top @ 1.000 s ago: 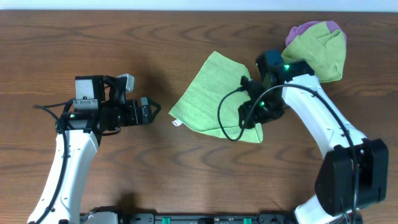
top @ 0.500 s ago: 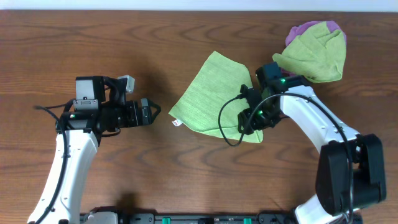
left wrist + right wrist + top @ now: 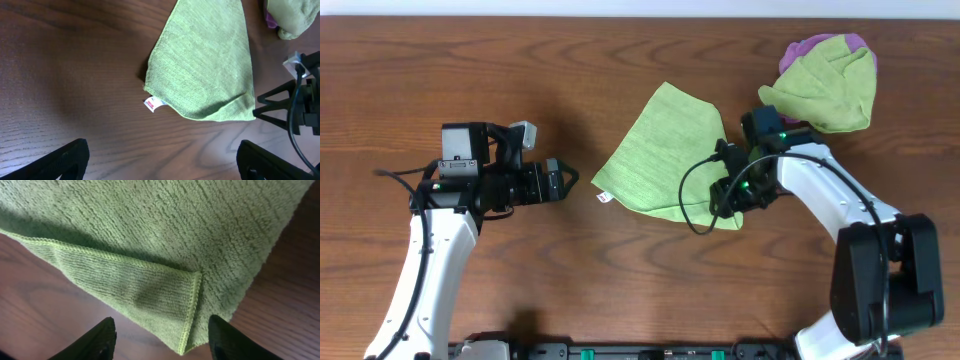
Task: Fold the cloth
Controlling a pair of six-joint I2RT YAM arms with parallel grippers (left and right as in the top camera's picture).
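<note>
Right tool (image 3: pixel 162 342) open and empty, hovered low over the doubled-back corner of the green cloth (image 3: pixel 150 230), a finger (image 3: pixel 102 340) to each side. Held the left tool (image 3: pixel 167 162) likewise wide and empty, well apart from the cloth. Found the cloth lying flat mid-worktop (image 3: pixel 520 70), white tag (image 3: pixel 154 104) at the corner nearest the left tool, a green-and-purple bundle (image 3: pixel 830 80) beyond it at the far right.

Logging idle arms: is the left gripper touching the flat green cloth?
Apart. The overhead view shows bare table between the left gripper and the nearest corner of the cloth; the left wrist view shows the same gap.
</note>
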